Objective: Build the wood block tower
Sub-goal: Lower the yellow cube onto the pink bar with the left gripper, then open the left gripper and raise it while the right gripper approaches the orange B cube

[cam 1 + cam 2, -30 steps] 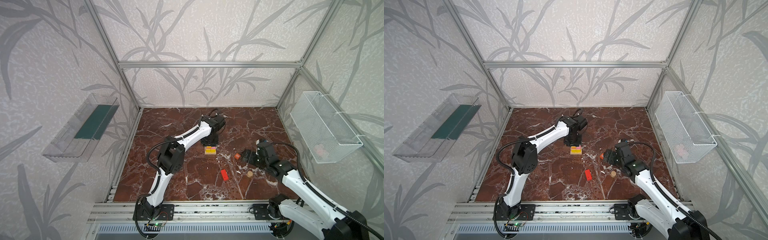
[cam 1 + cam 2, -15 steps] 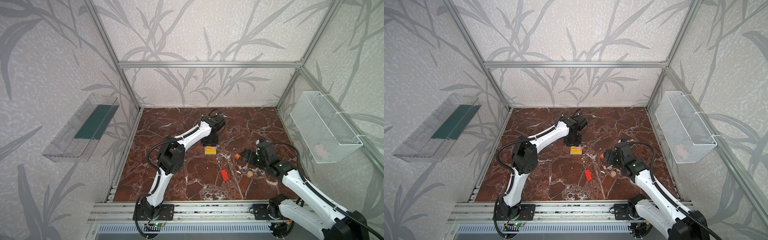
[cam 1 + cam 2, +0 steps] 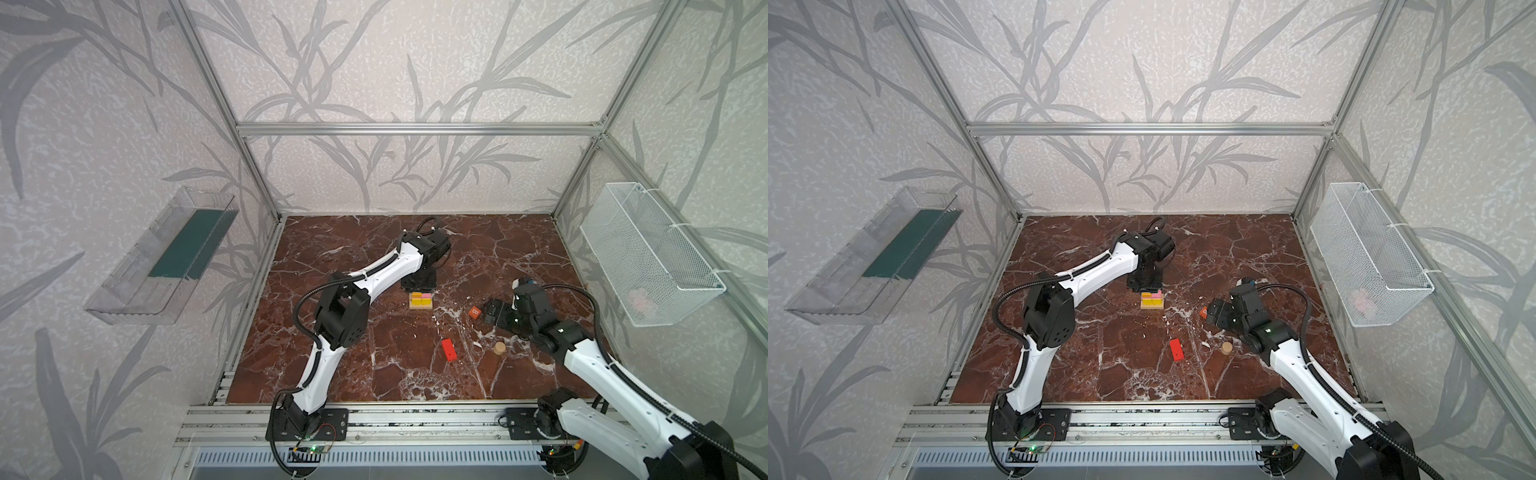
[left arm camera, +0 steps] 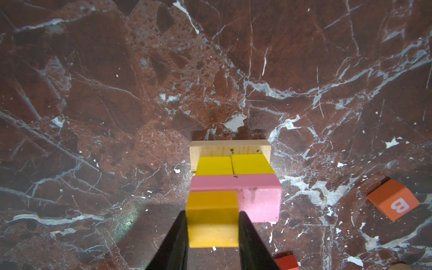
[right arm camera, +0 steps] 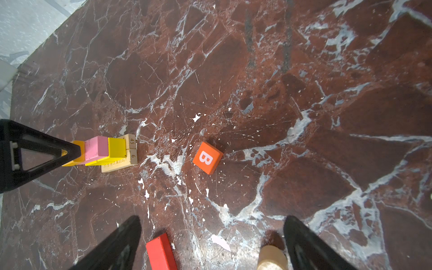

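- In both top views the tower [image 3: 420, 300] [image 3: 1152, 300] stands just below the centre of the frame on the red marble table [image 3: 374, 374]; it has a tan plank base [image 4: 230, 149], two yellow cubes [image 4: 214, 166] side by side on the plank, and a pink brick [image 4: 236, 183] lying across them
- The left gripper [image 4: 212, 224] is at the tower's upper edge in the top views; its black fingers [image 4: 178, 236] are clamped on two opposite sides of an orange cube [image 4: 211, 210]; the cube sits against the pink brick and level with it; what it rests on is hidden
- The right gripper [image 5: 212, 221] is right of centre in the top views; its fingers [image 5: 121, 240] are spread wide and hold nothing
- An orange-red cube [image 3: 475, 312] [image 5: 207, 157] marked B lies loose on the marble just left of the right gripper's tips, turned askew to the tower
- A red brick [image 3: 449, 349] [image 3: 1176, 349] lies flat to the lower right of the tower; a tan cylinder [image 3: 499, 348] [image 3: 1227, 348] stands upright to the right of the brick, apart from it; both are well apart from the tower
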Controlling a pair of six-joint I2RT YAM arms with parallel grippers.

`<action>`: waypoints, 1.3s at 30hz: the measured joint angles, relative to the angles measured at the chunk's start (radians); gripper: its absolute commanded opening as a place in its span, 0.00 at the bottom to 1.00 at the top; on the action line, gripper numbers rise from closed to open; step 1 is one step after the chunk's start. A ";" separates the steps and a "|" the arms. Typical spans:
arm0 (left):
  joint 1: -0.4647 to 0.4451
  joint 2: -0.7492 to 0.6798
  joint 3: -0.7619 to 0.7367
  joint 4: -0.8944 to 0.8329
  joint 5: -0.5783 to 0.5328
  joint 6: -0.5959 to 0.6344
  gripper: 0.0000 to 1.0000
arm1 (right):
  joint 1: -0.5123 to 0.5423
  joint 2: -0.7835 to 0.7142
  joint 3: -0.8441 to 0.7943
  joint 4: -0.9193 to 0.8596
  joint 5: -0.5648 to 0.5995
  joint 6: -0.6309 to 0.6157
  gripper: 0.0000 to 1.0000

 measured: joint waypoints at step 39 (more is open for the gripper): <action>0.001 -0.149 0.011 -0.018 -0.062 0.011 0.50 | 0.000 0.111 0.000 0.049 -0.043 0.012 0.85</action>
